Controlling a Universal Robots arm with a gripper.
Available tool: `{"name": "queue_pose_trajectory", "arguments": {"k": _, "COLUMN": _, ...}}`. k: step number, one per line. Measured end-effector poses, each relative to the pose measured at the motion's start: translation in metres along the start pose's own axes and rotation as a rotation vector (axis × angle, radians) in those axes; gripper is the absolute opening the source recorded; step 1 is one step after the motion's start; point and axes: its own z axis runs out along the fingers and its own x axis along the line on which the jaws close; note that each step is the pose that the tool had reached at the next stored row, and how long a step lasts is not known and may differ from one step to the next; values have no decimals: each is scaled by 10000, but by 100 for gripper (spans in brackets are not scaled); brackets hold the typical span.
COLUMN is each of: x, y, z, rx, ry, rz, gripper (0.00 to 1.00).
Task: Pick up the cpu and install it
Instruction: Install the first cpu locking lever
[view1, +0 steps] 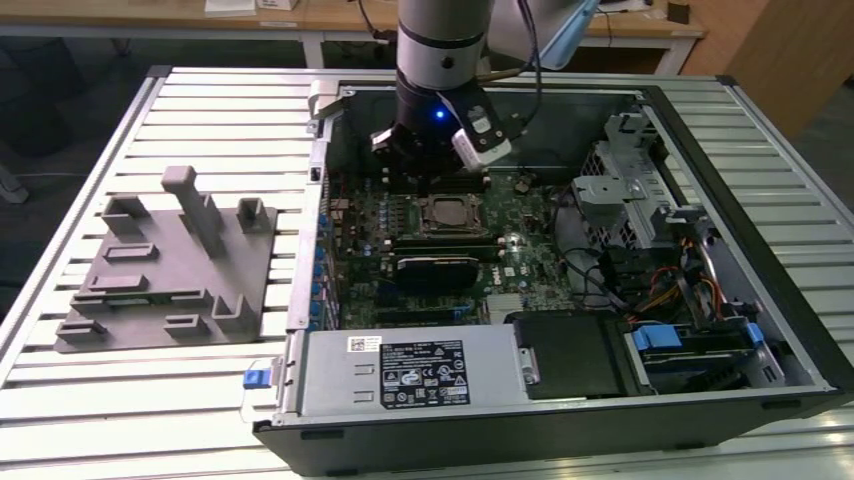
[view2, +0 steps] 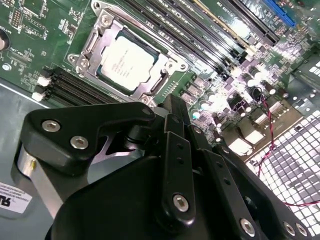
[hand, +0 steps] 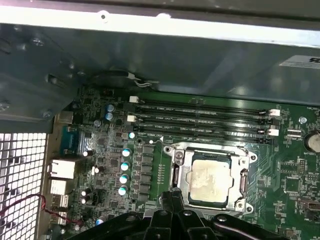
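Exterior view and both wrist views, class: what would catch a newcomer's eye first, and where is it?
The open computer case lies on a slatted table, and the robot arm reaches down into it. Just below the gripper, the silvery cpu sits in the motherboard socket, beside the memory slots. A grey fixture block lies at the exterior view's left.

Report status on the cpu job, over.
Tool above the board, beside the socket; fingers shut. cpu seated in the socket frame, tool not holding it. Nothing over the cpu.
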Motion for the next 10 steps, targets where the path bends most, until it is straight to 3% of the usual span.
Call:
{"name": "queue_pose_trajectory", "arguments": {"k": 2, "x": 16, "y": 1, "z": 0, "rx": 4, "ry": -40, "rz": -7, "gripper": 11}}
{"name": "queue_pose_trajectory", "arguments": {"k": 5, "x": 35, "y": 3, "z": -3, "rx": 12, "ry": -159, "rz": -14, "gripper": 11}}
{"name": "queue_pose_trajectory", "arguments": {"k": 10, "x": 60, "y": 8, "z": -55, "rx": 14, "ry": -284, "rz": -17, "gripper": 11}}
